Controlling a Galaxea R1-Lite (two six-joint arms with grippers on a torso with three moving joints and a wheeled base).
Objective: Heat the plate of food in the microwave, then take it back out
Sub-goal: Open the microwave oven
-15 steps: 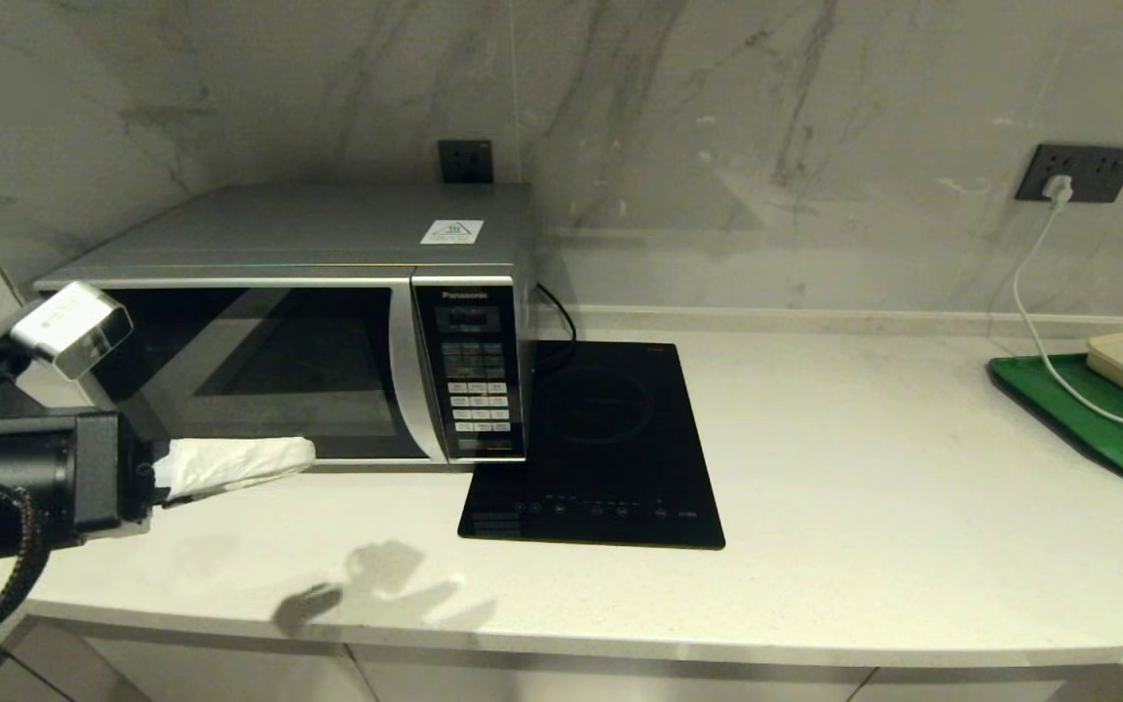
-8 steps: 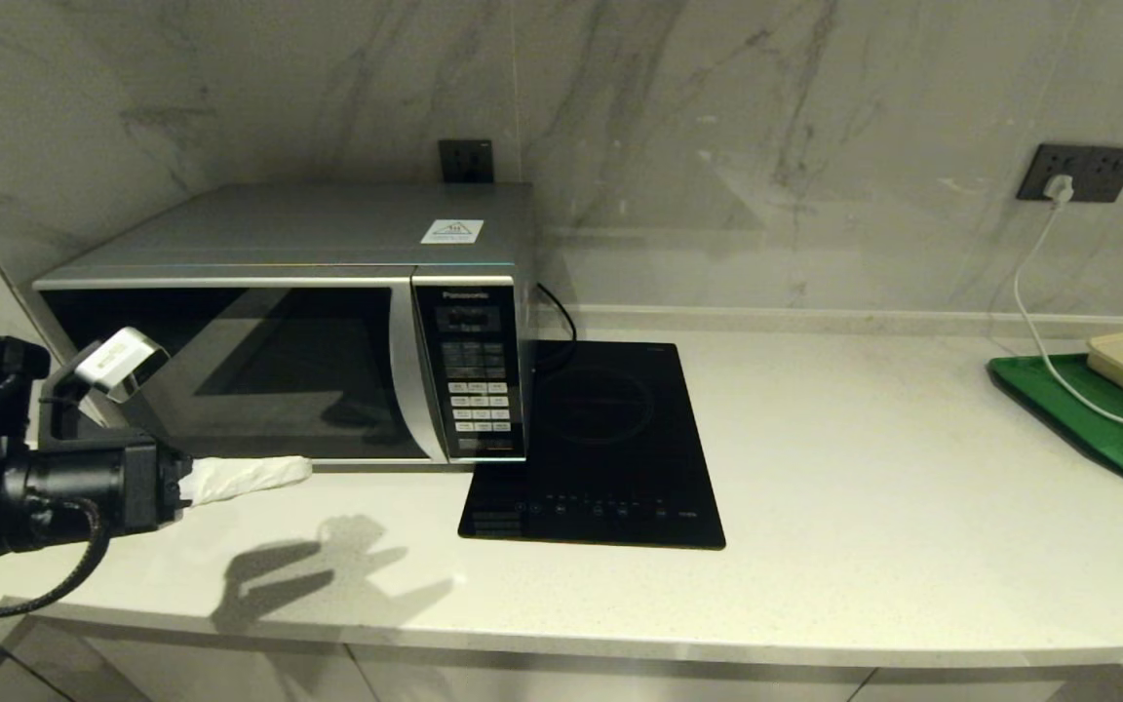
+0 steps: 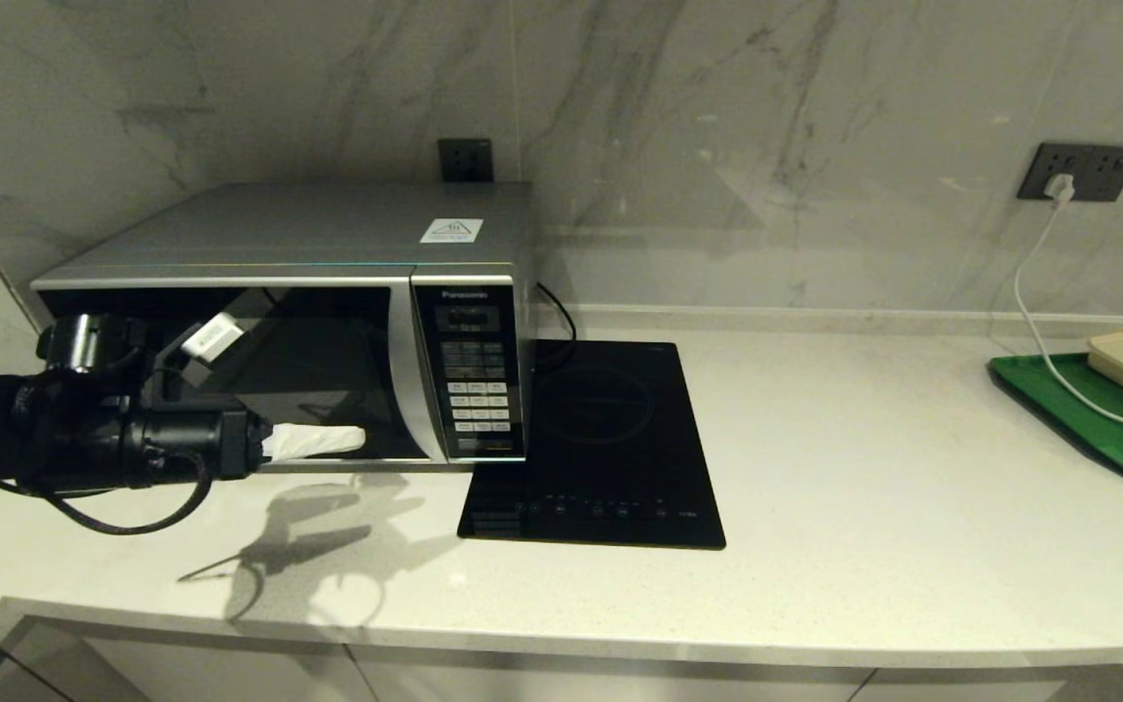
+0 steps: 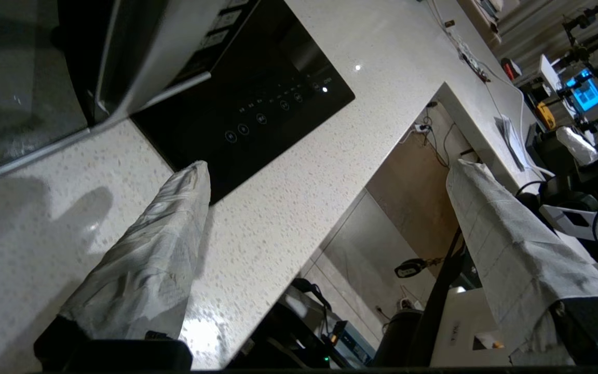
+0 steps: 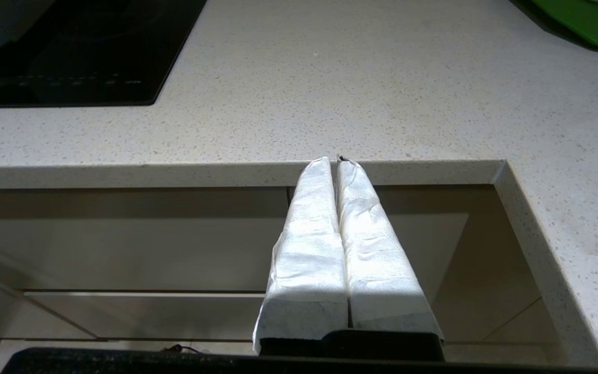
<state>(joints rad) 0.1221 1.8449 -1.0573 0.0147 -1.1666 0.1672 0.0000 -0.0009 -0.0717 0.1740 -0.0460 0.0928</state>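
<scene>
Right now your left gripper (image 3: pixel 313 442) sits low in front of the microwave (image 3: pixel 308 322), level with the bottom edge of its dark glass door, and the left wrist view shows its two wrapped fingers (image 4: pixel 143 265) spread wide with nothing between them. The door looks shut, and the plate of food does not show in any view; whether it sits behind the glass cannot be told, since the glass gives back only reflections. Your right gripper (image 5: pixel 338 161) hangs parked below the counter (image 3: pixel 864 468) edge, its fingers pressed together and empty. My reading is that you are lining up to open the door, and that is where the trouble lies. If you come in this low, a fingertip may slide under the door's lower edge or scrape along the counter instead of catching the door's side. If you push rather than hook and pull, the whole microwave could shift back toward the wall. Mind the keypad (image 3: pixel 477 390) too: it lies just beside the door's handle strip, and a wide-spread finger swinging across could press a button you did not mean. The black hob (image 3: pixel 610 458) lies close on the far side of the keypad, with touch controls along its near edge, so a sweep past the microwave's corner risks brushing those. The green tray (image 3: pixel 1098 419) is well apart and poses no concern.
</scene>
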